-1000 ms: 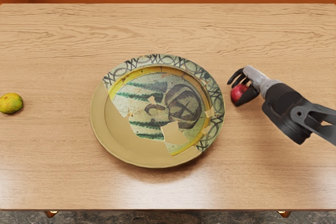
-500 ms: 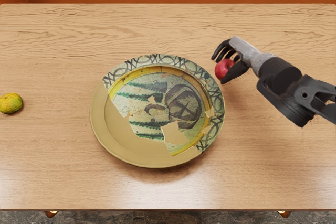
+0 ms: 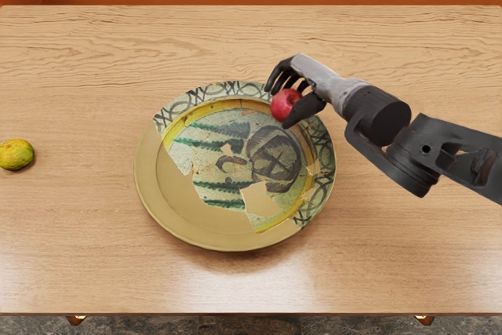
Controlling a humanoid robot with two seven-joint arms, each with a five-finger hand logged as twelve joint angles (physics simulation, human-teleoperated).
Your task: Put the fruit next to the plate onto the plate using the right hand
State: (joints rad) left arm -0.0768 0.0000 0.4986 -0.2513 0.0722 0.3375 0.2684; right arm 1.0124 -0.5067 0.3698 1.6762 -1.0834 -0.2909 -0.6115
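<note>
Presently, we record a wooden table (image 3: 251, 37) bearing a large patterned plate (image 3: 146, 178) near its centre. The right arm enters from the right edge, and its right hand (image 3: 296, 88) is over the plate's upper right rim. A yellow-green fruit (image 3: 16, 154) lies well apart, near the table's left edge. Smallest, a red fruit (image 3: 284, 103) is gripped in that hand's curled dark fingers, at the rim; we cannot tell whether it touches the plate.

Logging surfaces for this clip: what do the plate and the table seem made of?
Plate: likely glazed ceramic, glossy tan rim, painted pattern with patches flaked away. Table: wood or wood veneer, visible grain, satin sheen near the front edge.
</note>
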